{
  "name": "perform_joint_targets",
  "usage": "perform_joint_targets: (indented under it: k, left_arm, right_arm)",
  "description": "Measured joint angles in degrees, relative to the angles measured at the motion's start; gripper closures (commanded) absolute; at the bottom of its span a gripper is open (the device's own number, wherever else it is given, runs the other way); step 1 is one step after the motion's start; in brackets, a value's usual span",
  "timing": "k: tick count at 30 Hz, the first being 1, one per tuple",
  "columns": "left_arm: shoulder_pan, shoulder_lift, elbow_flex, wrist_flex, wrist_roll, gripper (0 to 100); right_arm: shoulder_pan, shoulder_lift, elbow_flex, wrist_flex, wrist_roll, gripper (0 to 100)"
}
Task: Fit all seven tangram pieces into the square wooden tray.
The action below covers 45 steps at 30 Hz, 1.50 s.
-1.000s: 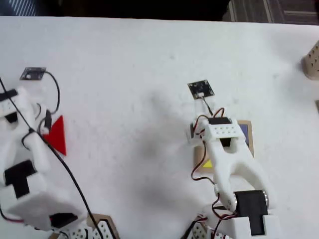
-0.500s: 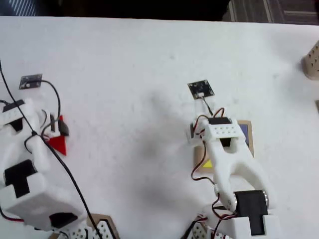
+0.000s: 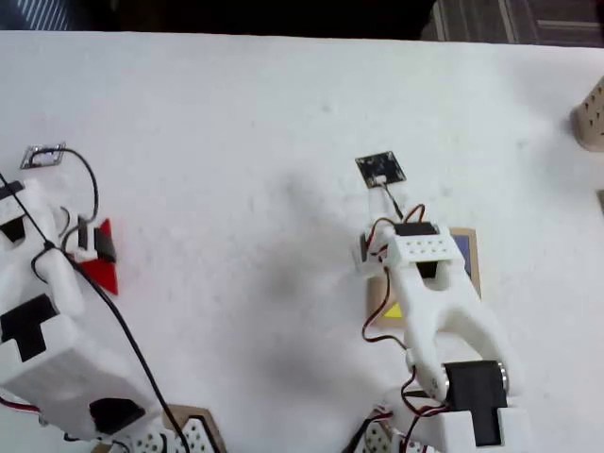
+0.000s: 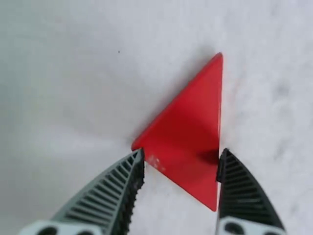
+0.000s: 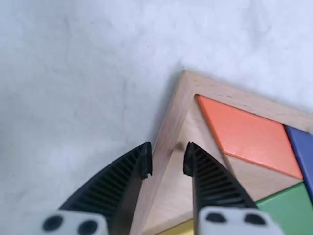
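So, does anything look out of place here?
Yes: the red triangle lies on the table at the far left, gripped by the left hand, well apart from the tray where other coloured pieces sit.

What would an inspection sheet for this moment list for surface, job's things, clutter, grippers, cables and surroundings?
Surface: white table, no spills seen.
Job's things: red triangle flat on the table; wooden tray holds orange, blue, green and yellow pieces, with bare wood in one corner.
Clutter: perforated wooden block at the table's edge.
Grippers: left gripper closed on the red triangle's sides; right gripper clasps the tray's wall near a corner, one finger outside, one inside.
Cables: red and black wires on the right arm; black cable along the left arm.
Surroundings: dark floor beyond the far edge.
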Motion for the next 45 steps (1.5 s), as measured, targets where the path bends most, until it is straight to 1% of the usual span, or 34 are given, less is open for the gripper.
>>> perform_joint_targets:
  k: [6, 10, 12, 15, 17, 21, 27, 32, 33, 35, 39, 40, 42, 45]
  left_arm:
    - [-0.1, 0.0, -3.2, 1.6, -0.6, 76]
    - [-1.9, 0.0, -6.8, 3.7, -0.8, 76]
    - [-3.1, 0.0, -8.3, 4.3, -0.7, 81]
    - [-3.9, 0.4, -10.4, 5.9, -0.5, 93]
    - [-3.8, 0.4, -11.7, 6.6, 0.8, 98]
    - [-3.8, 0.4, -13.3, 7.9, 1.8, 98]
    - [-3.4, 0.4, -13.4, 10.1, 0.3, 98]
    - [-3.4, 0.4, -13.5, 11.0, 6.2, 98]
    - [-3.4, 0.4, -14.1, 11.9, 6.3, 98]
    - [-2.5, 0.4, -15.9, 15.6, 4.7, 98]
    - [1.5, 0.4, -20.3, 23.5, -4.0, 98]
    - [2.3, 0.6, -21.7, 25.7, -4.3, 98]
    - [3.2, 0.7, -23.7, 28.7, -2.0, 98]
    - [3.0, 0.7, -25.4, 30.3, 7.3, 98]
  right_arm:
    - [0.0, 0.0, 0.0, 0.0, 0.0, 88.6]
    - [0.0, 0.0, 0.0, 0.0, 0.0, 88.6]
    - [0.0, 0.0, 0.0, 0.0, 0.0, 88.6]
    - [0.0, 0.0, 0.0, 0.0, 0.0, 88.6]
    - [0.0, 0.0, 0.0, 0.0, 0.0, 88.6]
    - [0.0, 0.0, 0.0, 0.0, 0.0, 88.6]
    - [0.0, 0.0, 0.0, 0.0, 0.0, 88.6]
    - [0.0, 0.0, 0.0, 0.0, 0.0, 88.6]
    - [0.0, 0.0, 0.0, 0.0, 0.0, 88.6]
    - [0.0, 0.0, 0.0, 0.0, 0.0, 88.6]
    - [0.0, 0.0, 0.0, 0.0, 0.0, 88.6]
    - [0.0, 0.0, 0.0, 0.0, 0.0, 88.6]
    - [0.0, 0.0, 0.0, 0.0, 0.0, 88.6]
    - [0.0, 0.0, 0.0, 0.0, 0.0, 88.6]
